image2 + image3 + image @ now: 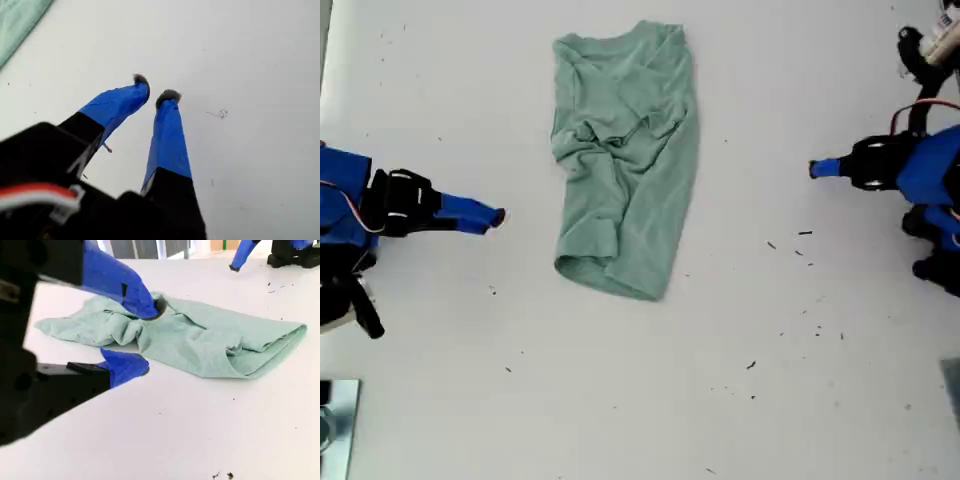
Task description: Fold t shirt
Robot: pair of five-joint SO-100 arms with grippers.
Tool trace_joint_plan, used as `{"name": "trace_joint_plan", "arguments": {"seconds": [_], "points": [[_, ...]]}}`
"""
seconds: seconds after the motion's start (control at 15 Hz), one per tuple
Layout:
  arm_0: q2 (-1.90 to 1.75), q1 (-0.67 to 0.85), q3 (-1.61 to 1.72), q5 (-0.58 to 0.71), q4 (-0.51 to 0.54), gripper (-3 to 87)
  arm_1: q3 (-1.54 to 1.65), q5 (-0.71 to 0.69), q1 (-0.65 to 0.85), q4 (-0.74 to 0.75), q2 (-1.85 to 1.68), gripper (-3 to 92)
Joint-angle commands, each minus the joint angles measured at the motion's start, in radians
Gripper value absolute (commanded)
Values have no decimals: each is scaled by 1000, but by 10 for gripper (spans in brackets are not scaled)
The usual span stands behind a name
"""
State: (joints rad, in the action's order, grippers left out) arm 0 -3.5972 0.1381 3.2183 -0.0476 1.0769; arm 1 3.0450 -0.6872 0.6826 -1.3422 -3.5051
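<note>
You have the t shirt (pixel 625 160) lying flat on the white table (pixel 640 400) between my two grippers, touched by neither. It is already doubled over lengthwise into a wrinkled strip, bunched around the middle, with a rounded fold at one end. Its long axis runs crosswise to the way both sets of fingers point, so each gripper faces a long side edge rather than an end. My second gripper (pixel 149 337) is the nearer one: the t shirt (pixel 200 335) lies straight ahead of its fingertips, just past a narrow band of bare table, and its jaws stand partly open with nothing between them. In the exterior view you can see the same second gripper (pixel 498 216) pointing at the lower half of the strip. My first gripper (pixel 154 89) is well apart from the cloth on the opposite side. Its fingers are parted only a little, holding nothing and hanging over bare table, and only a corner of the t shirt (pixel 17 20) shows ahead and off to one side of them. In the exterior view my first gripper (pixel 815 168) points at about the strip's middle. I judge that the next fold is end to end along that long axis, so the second gripper's short reach to the near edge is what matters.
</note>
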Motion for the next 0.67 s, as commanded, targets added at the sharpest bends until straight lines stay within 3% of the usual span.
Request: {"name": "trace_joint_plan", "arguments": {"seconds": [0.0,0.27,0.4,0.6], "points": [[-8,-57,-9,8,-18,-1,51,609,-357,-20,-3,24],[-8,-95,11,-25,-34,26,51,594,-359,-20,-3,25],[-8,-103,-21,-48,-38,-1,26,586,-425,32,-3,24],[87,-153,-233,-126,-9,-2,-259,611,-531,37,196,24]]}}
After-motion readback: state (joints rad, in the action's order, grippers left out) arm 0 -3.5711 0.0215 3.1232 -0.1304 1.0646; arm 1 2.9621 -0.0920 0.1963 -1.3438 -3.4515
